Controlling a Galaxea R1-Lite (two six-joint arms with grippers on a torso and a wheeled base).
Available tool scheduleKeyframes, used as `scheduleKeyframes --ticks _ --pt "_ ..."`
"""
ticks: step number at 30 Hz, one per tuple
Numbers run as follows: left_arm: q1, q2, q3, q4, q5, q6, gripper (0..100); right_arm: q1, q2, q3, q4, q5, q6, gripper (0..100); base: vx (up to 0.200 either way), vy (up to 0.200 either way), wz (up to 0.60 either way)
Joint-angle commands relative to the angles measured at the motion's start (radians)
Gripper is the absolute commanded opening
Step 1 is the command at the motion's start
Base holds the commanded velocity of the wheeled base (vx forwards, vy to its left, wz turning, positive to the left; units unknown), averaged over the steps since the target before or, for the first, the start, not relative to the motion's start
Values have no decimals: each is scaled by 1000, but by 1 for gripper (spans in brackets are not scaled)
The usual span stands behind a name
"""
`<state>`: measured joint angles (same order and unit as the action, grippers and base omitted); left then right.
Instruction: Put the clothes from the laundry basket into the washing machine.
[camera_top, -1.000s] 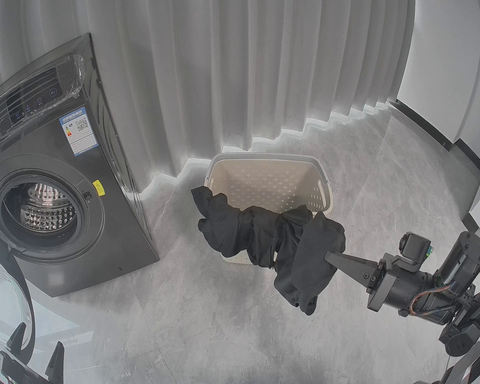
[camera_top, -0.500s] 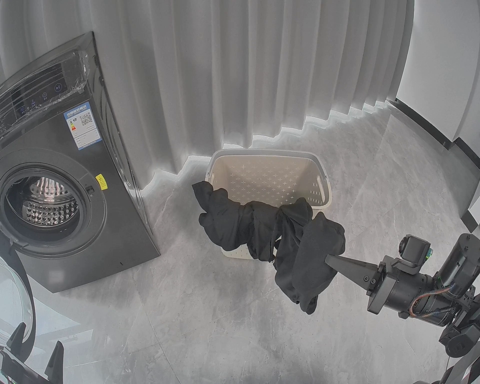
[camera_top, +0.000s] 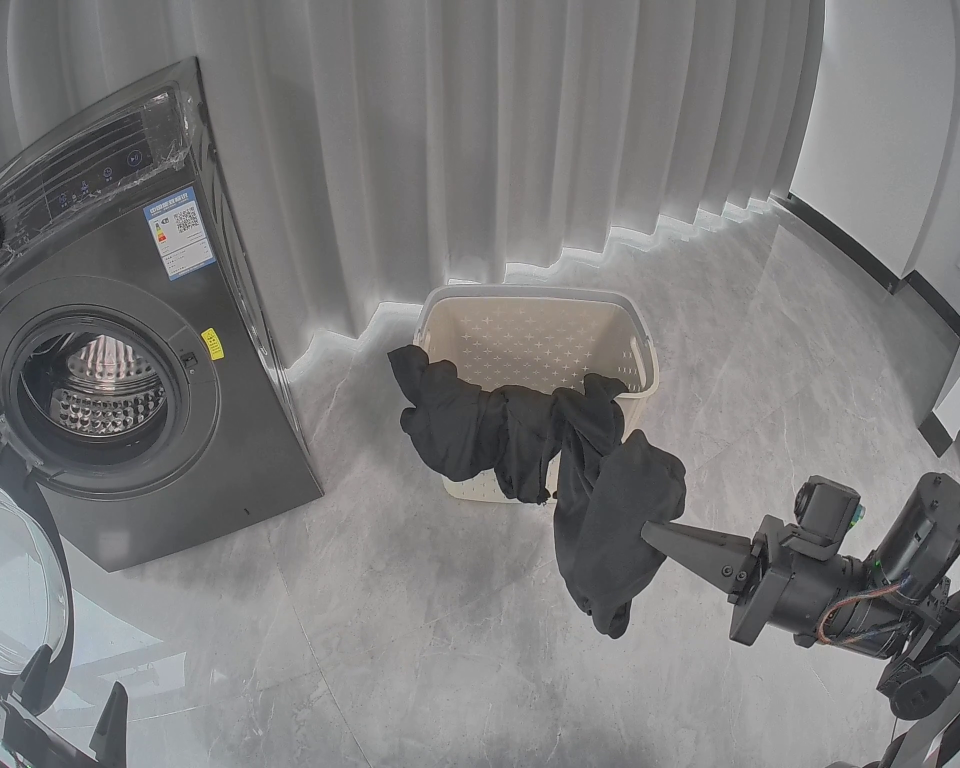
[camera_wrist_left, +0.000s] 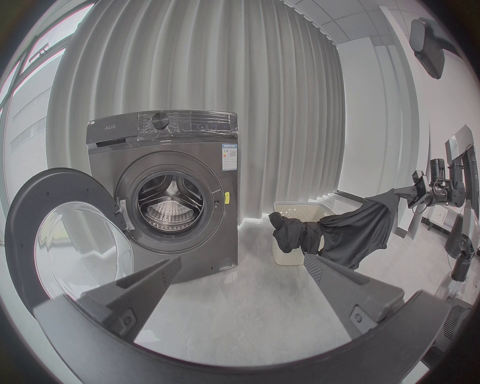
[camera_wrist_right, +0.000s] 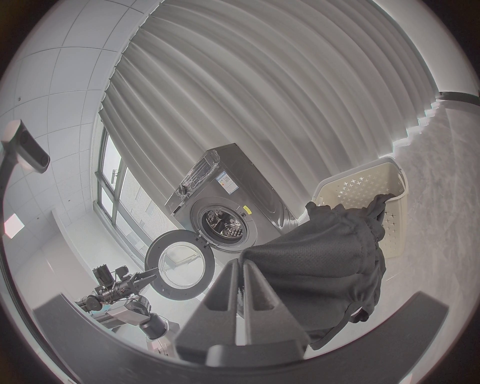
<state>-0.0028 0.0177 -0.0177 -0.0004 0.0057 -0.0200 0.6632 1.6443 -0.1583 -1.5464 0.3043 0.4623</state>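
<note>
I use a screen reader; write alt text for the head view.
The right claw is shut on a black garment that trails over a cream laundry basket's rim. A grey washing machine, door open, stands left of it.

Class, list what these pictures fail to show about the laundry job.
1. Laundry basket floor, head view: the black garment draped over its near rim hides it; any remaining clothes cannot be told.
2. Right gripper tips, head view: buried in the garment.
3. Washing machine door, head view: cut off by the picture's edge.
</note>
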Motion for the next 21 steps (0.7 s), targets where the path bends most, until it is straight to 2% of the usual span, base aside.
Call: scheduleKeyframes --ticks 1,5,7,8,10,14,21 --pt "0 -13 16 0 0 0 100 18 6 -4 -1 1 -54 0 0 0 600" --pt "0 -13 16 0 0 2 100 30 8 -27 -1 9 -80 0 0 0 600" --pt "0 -15 16 0 0 2 100 41 9 -40 -1 22 -85 0 0 0 0" --pt "0 -13 16 0 0 2 100 64 12 -58 0 56 -88 0 0 0 0" --pt "0 -15 16 0 0 2 100 93 32 -83 -1 76 -96 0 0 0 0" --pt "0 -15 16 0 0 3 100 128 86 -145 -3 81 -157 0 0 0 0" --pt "0 -15 16 0 0 3 100 130 114 -208 -4 87 -166 0 0 0 0"
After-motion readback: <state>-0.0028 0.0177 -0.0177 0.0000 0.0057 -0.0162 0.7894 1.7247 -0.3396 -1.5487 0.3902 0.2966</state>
